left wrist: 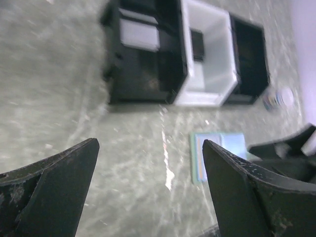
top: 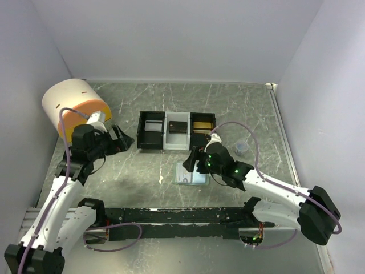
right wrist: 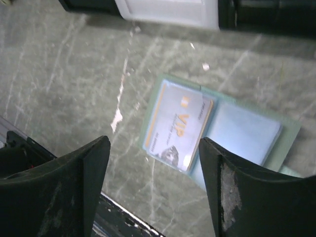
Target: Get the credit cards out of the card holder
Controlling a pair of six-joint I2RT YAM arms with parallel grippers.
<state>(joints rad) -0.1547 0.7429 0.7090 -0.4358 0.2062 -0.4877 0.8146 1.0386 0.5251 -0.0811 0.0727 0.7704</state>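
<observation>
The card holder (top: pixel 191 174) lies open on the table in front of the tray, sage-green rim with two pale blue-green panels; it also shows in the right wrist view (right wrist: pixel 291 133) and the left wrist view (left wrist: pixel 197 158). A pale blue credit card (right wrist: pixel 178 127) with orange "VIP" lettering lies on its left panel. My right gripper (right wrist: pixel 155 190) is open and empty, hovering above the holder's far part; in the top view (top: pixel 195 158) it sits over the holder. My left gripper (left wrist: pixel 150 187) is open and empty, up at the left (top: pixel 121 138), well away from the holder.
A black-and-white three-compartment tray (top: pixel 165 130) stands behind the holder, with dark and gold items in it. A large white-and-orange rounded cabinet stands at the back left. A small cup (top: pixel 242 148) sits right of the tray. A black rail (top: pixel 171 216) runs along the near edge.
</observation>
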